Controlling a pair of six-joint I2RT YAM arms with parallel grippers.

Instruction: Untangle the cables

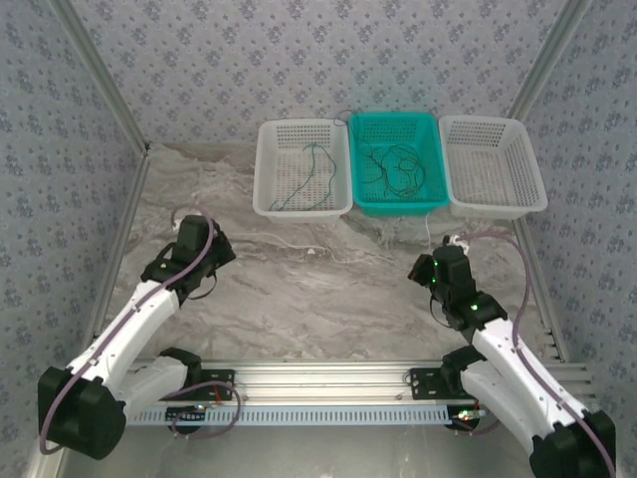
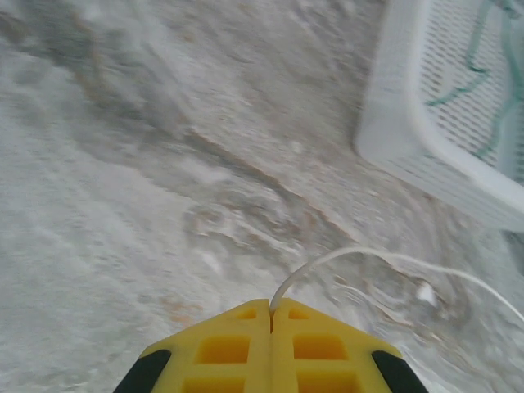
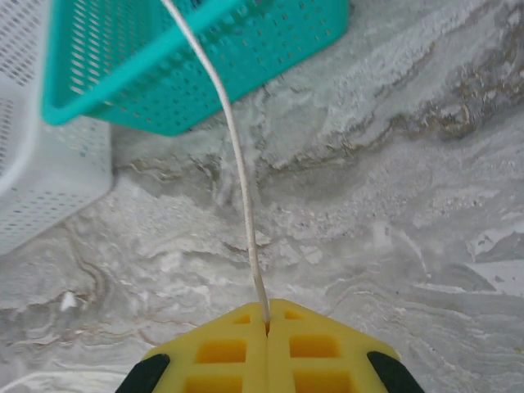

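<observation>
Gripping, left gripper [image 2: 271, 308]: we see it clenched on whitish cable [image 2: 344, 252], lower centre.
Gripping, right gripper [image 3: 268, 308]: clenched on pale cable [image 3: 237, 155], lower centre.

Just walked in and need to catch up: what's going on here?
The robot is working on thin wires at a marbled table. Its left gripper is shut on a thin whitish wire that curves off to the right. Its right gripper is shut on a whitish wire running toward the teal plastic mesh basket. Whether that is one wire, I cannot tell. A tangle of dark wires lies in that basket, and a green wire lies in the white plastic mesh basket beside it.
</observation>
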